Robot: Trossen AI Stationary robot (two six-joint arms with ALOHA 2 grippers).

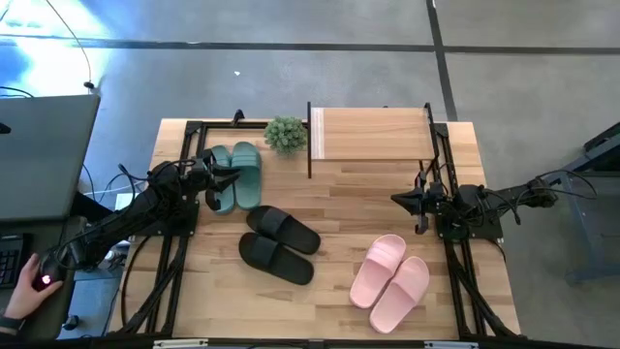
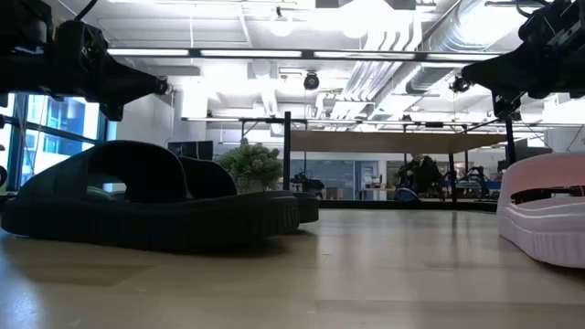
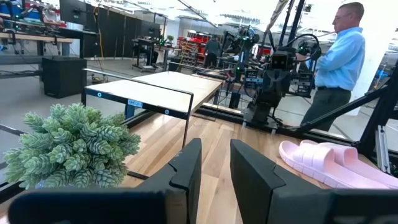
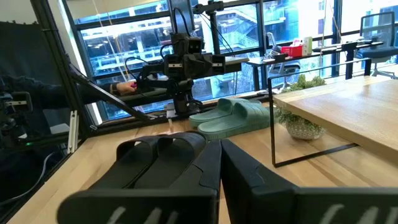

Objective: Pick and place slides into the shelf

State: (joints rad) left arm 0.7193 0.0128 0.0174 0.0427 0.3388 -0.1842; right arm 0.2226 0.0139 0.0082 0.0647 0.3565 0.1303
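Teal slides [image 1: 235, 175] at ten o'clock sit beside my left gripper [image 1: 235, 174], slightly parted and empty; right gripper [image 1: 397, 199] waits clenched below the shelf [image 1: 373, 135].

table [image 1: 339, 204]: pale wood planks, smooth, faint sheen
shelf [image 1: 373, 136]: light wooden board, thin black metal posts
black slides [image 1: 281, 244]: matt rubber
teal slides [image 1: 235, 174]: matt rubber, smooth
pink slides [image 1: 390, 281]: smooth rubber, ribbed sole edge
plant [image 1: 285, 134]: plastic-looking leaves
arms: dark, matt
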